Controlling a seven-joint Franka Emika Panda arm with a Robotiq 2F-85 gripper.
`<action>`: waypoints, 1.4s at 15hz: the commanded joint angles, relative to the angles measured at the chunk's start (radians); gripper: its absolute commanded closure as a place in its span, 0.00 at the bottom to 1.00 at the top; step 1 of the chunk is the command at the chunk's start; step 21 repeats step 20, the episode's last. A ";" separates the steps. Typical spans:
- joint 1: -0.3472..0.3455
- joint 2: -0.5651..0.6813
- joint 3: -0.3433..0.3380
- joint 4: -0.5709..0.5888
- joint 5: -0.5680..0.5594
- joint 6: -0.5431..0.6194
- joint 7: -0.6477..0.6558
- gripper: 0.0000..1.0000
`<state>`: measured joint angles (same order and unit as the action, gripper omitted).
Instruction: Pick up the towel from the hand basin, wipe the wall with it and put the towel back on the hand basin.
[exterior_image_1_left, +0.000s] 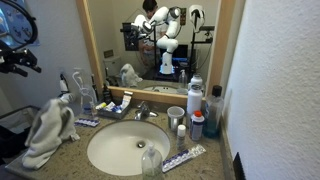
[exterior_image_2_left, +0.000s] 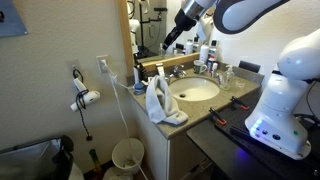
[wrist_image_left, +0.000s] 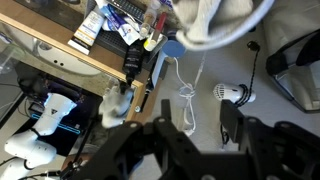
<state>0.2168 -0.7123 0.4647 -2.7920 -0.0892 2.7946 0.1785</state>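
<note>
Towel (exterior_image_2_left: 157, 100) slumps on counter beside basin (exterior_image_2_left: 196, 91): soft, light, probably best pinched at its top fold. Gripper (exterior_image_2_left: 171, 42) hovers, jaws part open, empty.

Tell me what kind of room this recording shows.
Most likely a bathroom, in a home or hotel: an oval sink set in the counter, a framed mirror above it, and a hair dryer hanging on the wall beside it.

From where I stand, no label, brand or number on the counter (exterior_image_1_left: 70, 160) is legible.
</note>
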 joint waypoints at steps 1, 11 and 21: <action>-0.038 0.025 -0.072 0.001 -0.042 0.028 -0.050 0.12; -0.013 -0.038 -0.303 0.006 -0.067 -0.100 -0.297 0.00; -0.107 -0.211 -0.451 0.083 -0.049 -0.274 -0.318 0.00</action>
